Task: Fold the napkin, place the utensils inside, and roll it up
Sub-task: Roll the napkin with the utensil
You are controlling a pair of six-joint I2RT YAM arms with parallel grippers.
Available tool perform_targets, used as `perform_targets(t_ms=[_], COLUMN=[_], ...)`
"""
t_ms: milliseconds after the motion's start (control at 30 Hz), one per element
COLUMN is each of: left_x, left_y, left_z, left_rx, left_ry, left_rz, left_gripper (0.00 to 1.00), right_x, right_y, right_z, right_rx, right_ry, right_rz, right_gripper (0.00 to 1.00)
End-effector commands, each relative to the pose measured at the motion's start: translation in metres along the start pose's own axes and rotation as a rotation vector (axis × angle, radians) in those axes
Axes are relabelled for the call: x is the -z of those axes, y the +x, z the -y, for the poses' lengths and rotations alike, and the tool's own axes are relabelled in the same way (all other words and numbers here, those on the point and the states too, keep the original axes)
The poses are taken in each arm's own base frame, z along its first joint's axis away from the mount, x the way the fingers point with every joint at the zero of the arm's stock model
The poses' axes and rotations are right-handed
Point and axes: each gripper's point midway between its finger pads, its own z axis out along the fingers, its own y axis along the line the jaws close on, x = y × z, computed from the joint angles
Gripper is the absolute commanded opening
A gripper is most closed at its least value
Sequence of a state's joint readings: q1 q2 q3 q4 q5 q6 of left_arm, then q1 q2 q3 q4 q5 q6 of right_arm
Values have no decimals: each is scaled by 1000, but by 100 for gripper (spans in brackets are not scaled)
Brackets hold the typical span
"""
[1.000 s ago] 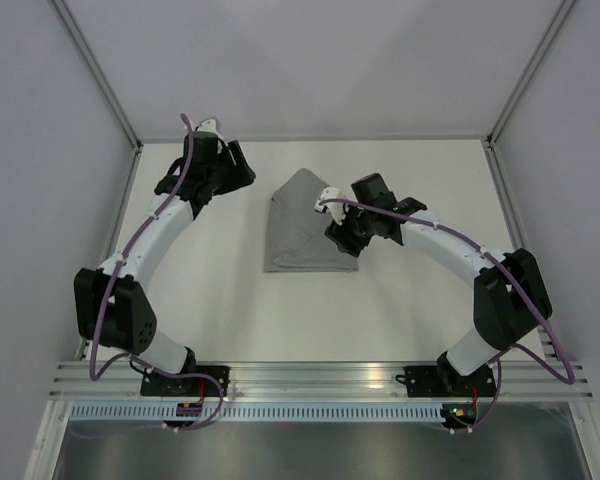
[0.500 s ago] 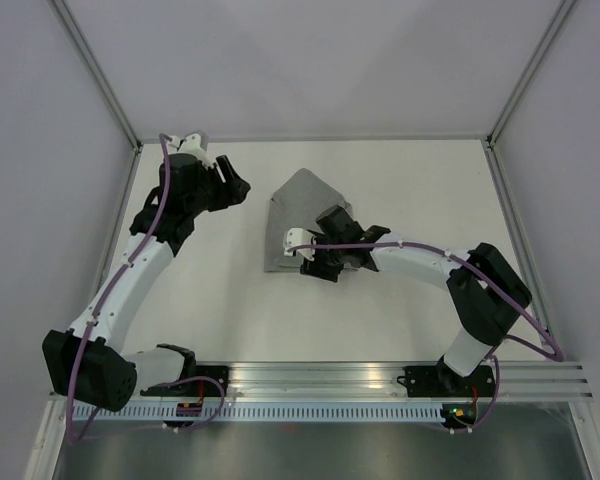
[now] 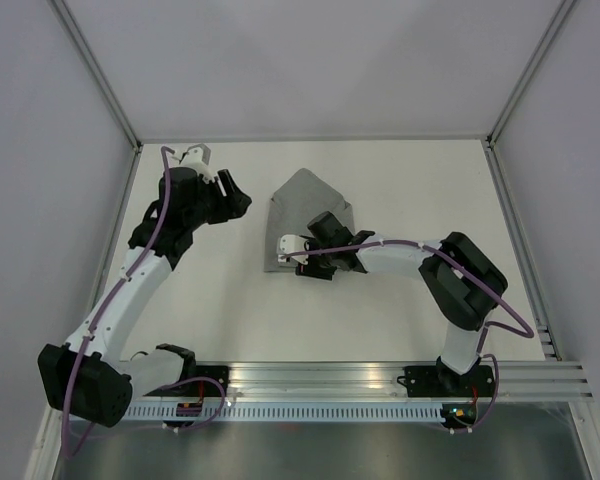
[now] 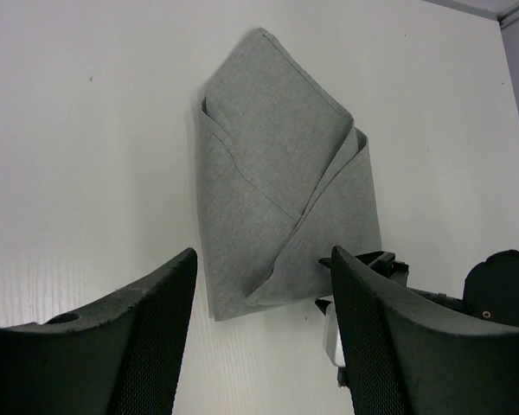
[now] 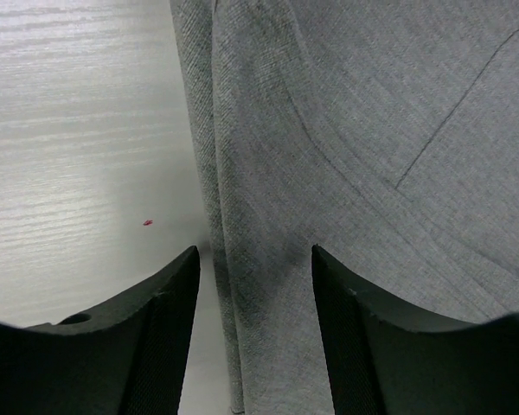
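The grey napkin (image 3: 305,205) lies folded into a pointed pocket shape in the middle of the white table (image 3: 400,190). My right gripper (image 3: 310,262) sits low over its near edge, open. In the right wrist view the gripper (image 5: 255,252) straddles a layered folded edge of the napkin (image 5: 372,130), which lies flat below the jaws. My left gripper (image 3: 238,195) hovers open to the left of the cloth. From the left wrist view that gripper (image 4: 264,258) looks down on the napkin (image 4: 277,173) and the right gripper (image 4: 368,268) at its lower right corner. The utensils show in no view.
Grey walls and slanted aluminium posts (image 3: 100,70) enclose the table on three sides. An aluminium rail (image 3: 320,378) carrying both arm bases runs along the near edge. A tiny red speck (image 5: 147,222) lies on the bare table left of the cloth.
My right gripper has swept left from the napkin's right side to its near edge, the arm stretching across. The left gripper has drawn back slightly towards me. The napkin keeps its shape.
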State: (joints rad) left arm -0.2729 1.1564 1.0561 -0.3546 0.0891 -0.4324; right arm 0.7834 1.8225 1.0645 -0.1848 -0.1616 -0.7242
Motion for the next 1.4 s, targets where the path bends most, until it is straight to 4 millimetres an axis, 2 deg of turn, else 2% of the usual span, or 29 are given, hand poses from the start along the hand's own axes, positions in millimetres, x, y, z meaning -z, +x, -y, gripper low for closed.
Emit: perform_targets(t_ms=[0,133,300,533,700,767,900,967,1067,1133,1167,1367], left_x=[6,9,16,32,43,48,60,69,81,89,95,120], left_y=[0,11,16,8,1,0,-10,-14,-23,-20,-27,-24], left_z=[11,10,23,38,50,58,76,88,105,109,118,141], left_rx=[-58,-72,-99,-137,-178,-197,-238,-261,-307,-344,-360,-496], left_ry=[59,70,136,200,243,272,319,358,417,454,490,608], left_rz=[23,10,8,65,106,131,209,263,345,364,412,498], left_gripper=[68,68,69,70,71,71,70,70,70,69,69,67], right_x=[-9,-12,-12,-16,-17,-17,-17,-16,-14,-12,-12,-8], right_y=[2,13,24,35,50,52,52,58,62,64,65,74], right_z=[1,-3,-13,-23,-32,-36,-40,-44,-44,-46,-46,-43], right_rx=[34,36,35,22,14,-2,-34,-59,-94,-123,-130,-188], right_ry=[1,-31,-89,-163,-206,-235,-297,-331,-375,-414,-426,-485], right_rz=[3,-19,-60,-123,-185,-195,-205,-220,-221,-223,-224,-230], right_gripper=[58,56,52,43,33,26,20,17,15,14,14,12])
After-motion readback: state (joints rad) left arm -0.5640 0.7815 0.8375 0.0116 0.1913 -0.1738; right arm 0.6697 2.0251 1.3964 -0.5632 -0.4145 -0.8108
